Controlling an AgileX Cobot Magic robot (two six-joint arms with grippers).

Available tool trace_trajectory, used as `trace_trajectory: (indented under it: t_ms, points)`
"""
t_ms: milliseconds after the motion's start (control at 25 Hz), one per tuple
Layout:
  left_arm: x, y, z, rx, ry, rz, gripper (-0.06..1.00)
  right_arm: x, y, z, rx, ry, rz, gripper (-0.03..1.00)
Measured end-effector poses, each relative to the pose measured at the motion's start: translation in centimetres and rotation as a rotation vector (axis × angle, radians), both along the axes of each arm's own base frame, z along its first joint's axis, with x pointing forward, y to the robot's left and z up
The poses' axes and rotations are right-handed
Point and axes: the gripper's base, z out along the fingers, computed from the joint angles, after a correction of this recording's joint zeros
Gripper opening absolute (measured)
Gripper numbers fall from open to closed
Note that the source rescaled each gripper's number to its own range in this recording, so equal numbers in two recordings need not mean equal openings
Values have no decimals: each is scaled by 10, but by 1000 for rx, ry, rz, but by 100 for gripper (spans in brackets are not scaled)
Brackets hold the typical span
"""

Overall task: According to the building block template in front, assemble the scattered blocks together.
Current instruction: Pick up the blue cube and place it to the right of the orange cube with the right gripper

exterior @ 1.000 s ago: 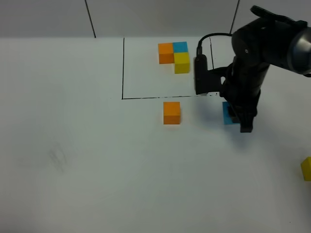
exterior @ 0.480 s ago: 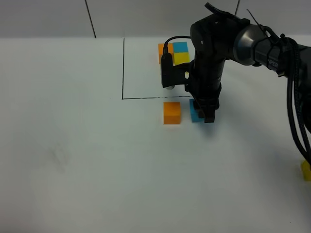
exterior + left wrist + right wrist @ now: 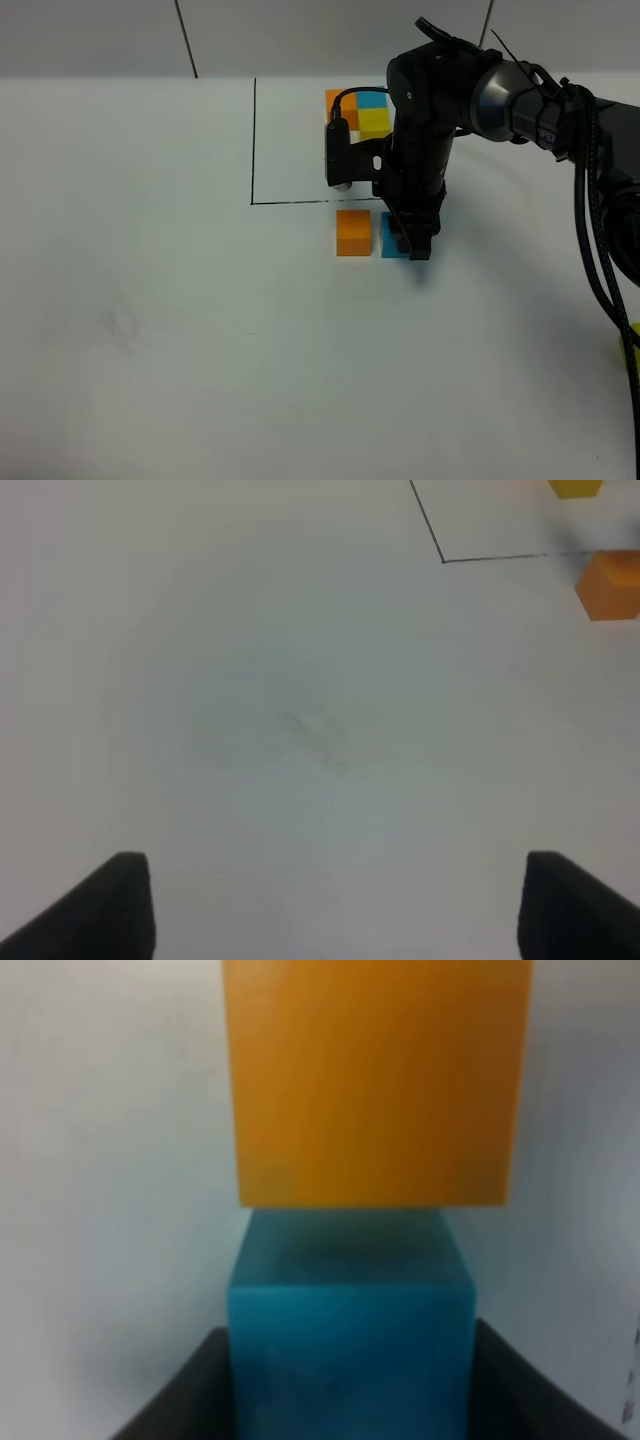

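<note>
Right wrist view gives us what exterior high hides: our right end effector [image 3: 350, 1405] clamps the matte, flat-faced blue cube [image 3: 350, 1310], just beside the orange cube [image 3: 375, 1080]. Our left end effector [image 3: 340, 910] gapes over the smooth white desk [image 3: 250, 730].

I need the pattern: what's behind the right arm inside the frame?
The template, its orange, blue and yellow cubes partly showing; the right arm hides the frame on the right.

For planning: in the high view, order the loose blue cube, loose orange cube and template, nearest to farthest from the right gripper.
1. loose blue cube: held in the right gripper.
2. loose orange cube: just to its left.
3. template: behind, inside the black frame.
</note>
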Motion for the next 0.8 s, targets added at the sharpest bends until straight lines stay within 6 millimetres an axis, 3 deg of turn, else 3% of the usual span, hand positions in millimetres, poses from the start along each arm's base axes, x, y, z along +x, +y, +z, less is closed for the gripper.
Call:
trace_trajectory:
  t_ms: [800]
  points:
    - [0,0,0,1,0,0,72,2,2,0,25,-17,-22,23]
